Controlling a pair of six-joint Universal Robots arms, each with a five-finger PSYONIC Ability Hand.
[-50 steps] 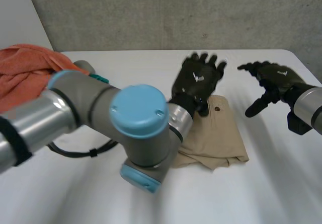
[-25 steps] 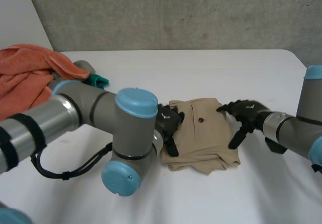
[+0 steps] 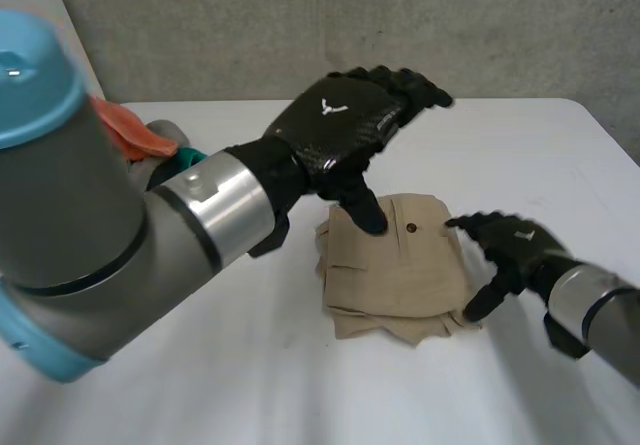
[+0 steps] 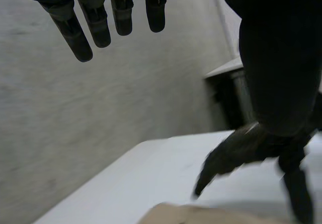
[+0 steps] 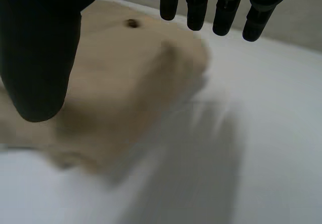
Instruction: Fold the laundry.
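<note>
Well to the left of the tan garment [image 3: 395, 265], an orange cloth [image 3: 140, 133] lies heaped at the far side of the tabletop [image 3: 520, 135]; I judge it to be laundry not yet folded.

Your left hand [image 3: 340, 125] hangs above the garment's far left corner. Its fingers [image 4: 100, 22] are straight and spread, its thumb points down toward the cloth, and it grasps nothing.

The garment lies on the tabletop as a compact folded stack with a button [image 3: 411, 229] facing up. Its near edge shows uneven layers poking out.

Your right hand [image 3: 510, 250] sits just beside the garment's right edge. Its fingers [image 5: 196, 7] are extended over the cloth and it is released too; you cannot tell whether the thumb touches the fabric.

Judging from this, the folding of the tan piece is all but done and you are at the tidying step. Next, grip the stack with the right hand and shift it toward the far right of the tabletop.
</note>
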